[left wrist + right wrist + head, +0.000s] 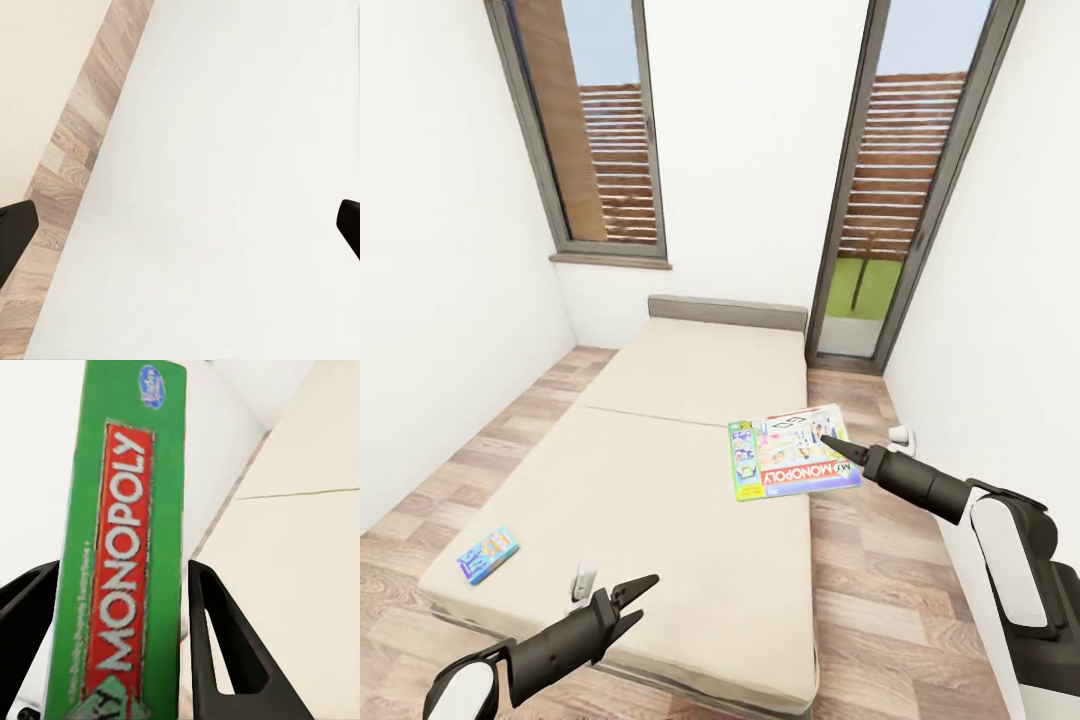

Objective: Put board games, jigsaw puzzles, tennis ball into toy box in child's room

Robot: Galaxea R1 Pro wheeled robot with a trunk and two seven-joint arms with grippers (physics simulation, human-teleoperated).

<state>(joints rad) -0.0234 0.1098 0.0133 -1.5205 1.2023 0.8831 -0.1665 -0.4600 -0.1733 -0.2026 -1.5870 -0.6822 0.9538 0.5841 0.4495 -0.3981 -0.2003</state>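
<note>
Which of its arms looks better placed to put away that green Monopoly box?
The right. In the right wrist view, the right gripper already holds the green-edged Monopoly board game box up off the beige bed. The left gripper hangs open at the bed's near edge.

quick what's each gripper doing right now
Left gripper: open, holding nothing.
Right gripper: fingers on either side of the Monopoly box's green edge, seemingly shut on it.
</note>
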